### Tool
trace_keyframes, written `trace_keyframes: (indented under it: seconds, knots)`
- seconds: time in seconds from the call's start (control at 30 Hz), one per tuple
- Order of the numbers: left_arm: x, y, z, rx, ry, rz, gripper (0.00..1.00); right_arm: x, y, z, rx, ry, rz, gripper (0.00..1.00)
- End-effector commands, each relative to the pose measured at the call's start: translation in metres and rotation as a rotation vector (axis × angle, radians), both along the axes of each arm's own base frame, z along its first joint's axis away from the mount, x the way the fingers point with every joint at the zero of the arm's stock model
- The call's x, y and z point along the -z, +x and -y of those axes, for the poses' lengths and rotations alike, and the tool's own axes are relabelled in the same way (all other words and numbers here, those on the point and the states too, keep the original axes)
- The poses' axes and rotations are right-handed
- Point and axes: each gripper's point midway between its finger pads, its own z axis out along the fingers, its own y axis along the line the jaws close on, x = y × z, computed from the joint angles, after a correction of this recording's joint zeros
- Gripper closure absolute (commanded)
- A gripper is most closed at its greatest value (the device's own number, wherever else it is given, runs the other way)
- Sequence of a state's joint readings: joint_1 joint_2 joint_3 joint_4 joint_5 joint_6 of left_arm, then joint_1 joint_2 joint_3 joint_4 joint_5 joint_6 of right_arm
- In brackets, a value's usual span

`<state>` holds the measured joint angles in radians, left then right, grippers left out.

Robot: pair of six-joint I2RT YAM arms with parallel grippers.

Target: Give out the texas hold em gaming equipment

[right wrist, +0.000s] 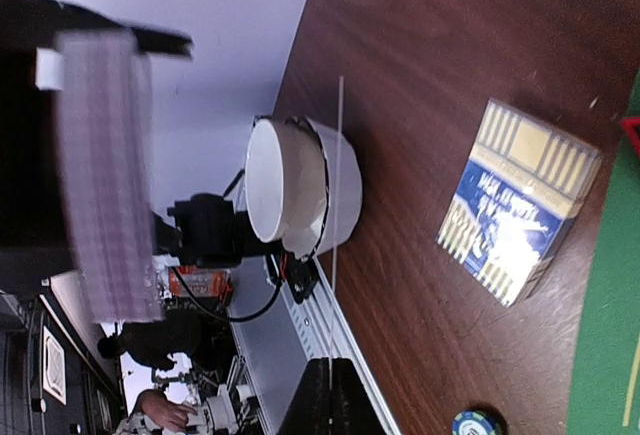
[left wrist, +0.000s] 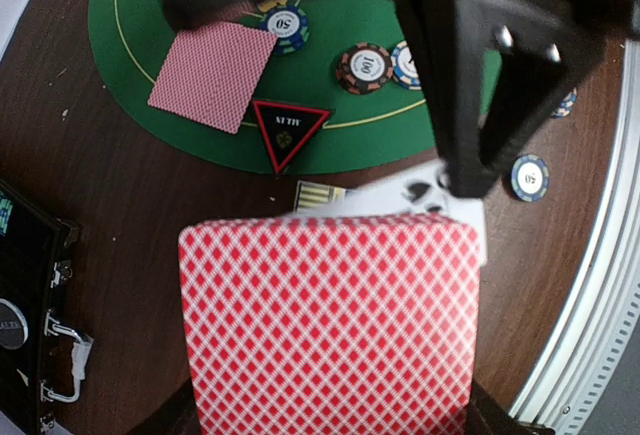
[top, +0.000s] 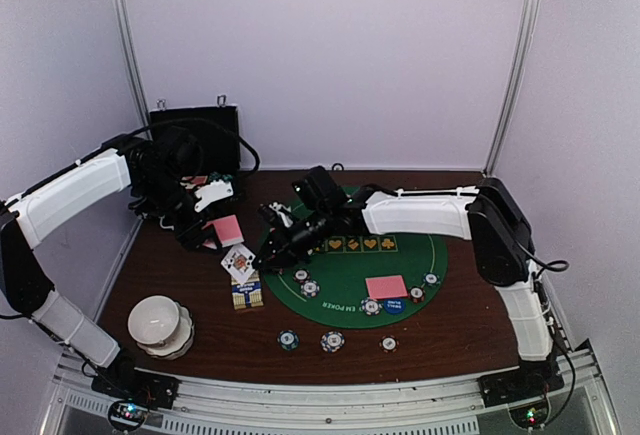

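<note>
My left gripper [top: 207, 227] is shut on a stack of pink-backed playing cards [top: 227, 230], which fills the lower left wrist view [left wrist: 330, 325] and hides the fingers. My right gripper [top: 266, 253] is shut on a single card [top: 238, 262], seen edge-on as a thin line [right wrist: 336, 245] rising from its closed fingers [right wrist: 352, 395]. In the left wrist view that gripper [left wrist: 470, 170] pinches the white card [left wrist: 415, 193] just past the stack. Several pink cards lie on the green mat [top: 350, 265]. A red-black triangle marker [left wrist: 288, 131] lies at the mat's edge.
Striped chips sit on the mat [top: 310, 288] and along the near table [top: 332, 341], beside a blue button [top: 393, 305]. A blue-yellow card box [top: 247, 293] lies left of the mat. White bowl stack [top: 158, 323] at near left; black case [top: 195, 140] at the back.
</note>
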<state>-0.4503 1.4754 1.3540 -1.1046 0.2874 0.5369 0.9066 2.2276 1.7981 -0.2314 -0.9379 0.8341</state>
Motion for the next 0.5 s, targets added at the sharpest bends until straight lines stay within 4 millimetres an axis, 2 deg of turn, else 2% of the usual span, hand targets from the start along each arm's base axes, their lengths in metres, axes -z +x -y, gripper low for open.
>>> trace_keyframes:
  seconds: [0.0, 0.07, 0.13, 0.27, 0.4, 0.43, 0.47]
  knots:
    - [-0.02, 0.005, 0.001, 0.008, -0.029, 0.055, 1.0, 0.05, -0.044, -0.005, -0.11, -0.108, -0.069, 0.99]
    - [-0.021, 0.005, 0.001, 0.009, -0.032, 0.055, 1.0, 0.059, -0.048, -0.007, -0.127, -0.127, -0.077, 0.96]
    - [-0.022, 0.004, 0.001, 0.009, -0.031, 0.056, 1.0, 0.061, -0.048, -0.008, -0.133, -0.139, -0.068, 0.86]
    - [-0.022, 0.004, 0.001, 0.009, -0.032, 0.054, 1.0, 0.058, -0.046, 0.002, -0.145, -0.192, -0.002, 0.58]
    - [-0.022, 0.004, 0.003, 0.013, -0.038, 0.048, 1.0, 0.045, -0.035, 0.018, -0.113, -0.228, 0.084, 0.07]
    - [-0.022, 0.004, 0.003, 0.013, -0.039, 0.046, 1.0, 0.041, -0.033, 0.021, -0.1, -0.227, 0.097, 0.01]
    - [-0.021, 0.003, 0.003, 0.013, -0.04, 0.045, 1.0, 0.037, -0.028, 0.025, -0.079, -0.225, 0.107, 0.01]
